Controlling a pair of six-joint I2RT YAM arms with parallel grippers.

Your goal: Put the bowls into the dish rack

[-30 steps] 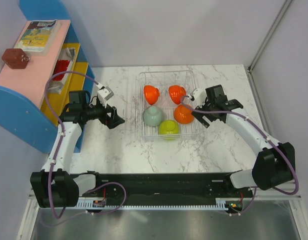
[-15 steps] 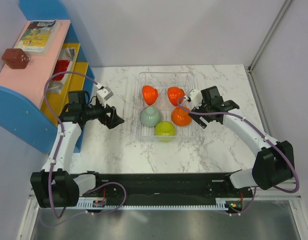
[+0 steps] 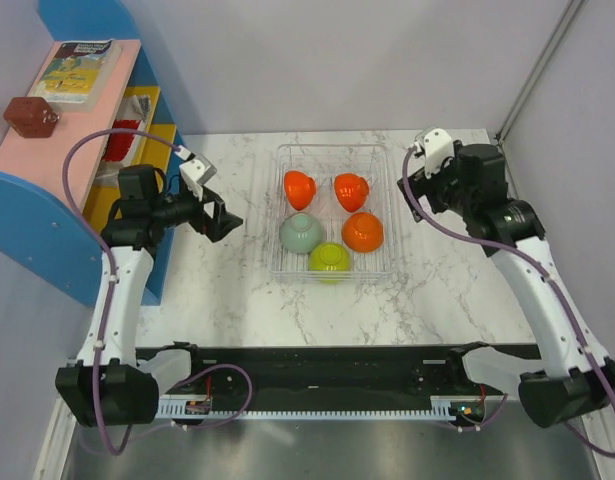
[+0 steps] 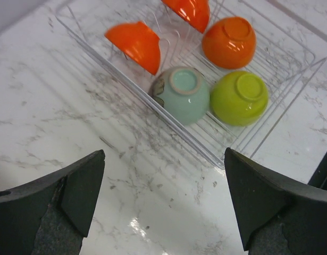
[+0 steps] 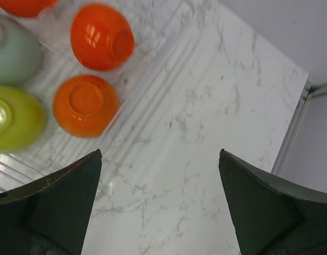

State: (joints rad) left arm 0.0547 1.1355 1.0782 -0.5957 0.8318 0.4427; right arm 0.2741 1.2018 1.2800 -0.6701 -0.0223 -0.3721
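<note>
Left gripper (image 4: 164,153): jaws wide apart, empty, over the marble table (image 3: 237,290) left of the rack.
Right gripper (image 5: 159,154): spread wide, empty, right of the rack.
Bowls: three red-orange bowls (image 3: 363,231), pale green bowl (image 3: 301,233) and lime bowl (image 3: 330,257), all inside the clear dish rack (image 3: 333,148).

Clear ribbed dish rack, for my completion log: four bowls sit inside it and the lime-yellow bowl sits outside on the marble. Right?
No. The lime-yellow glossy bowl sits inside the clear ribbed dish rack too, at its near edge, as the top external view shows.
</note>
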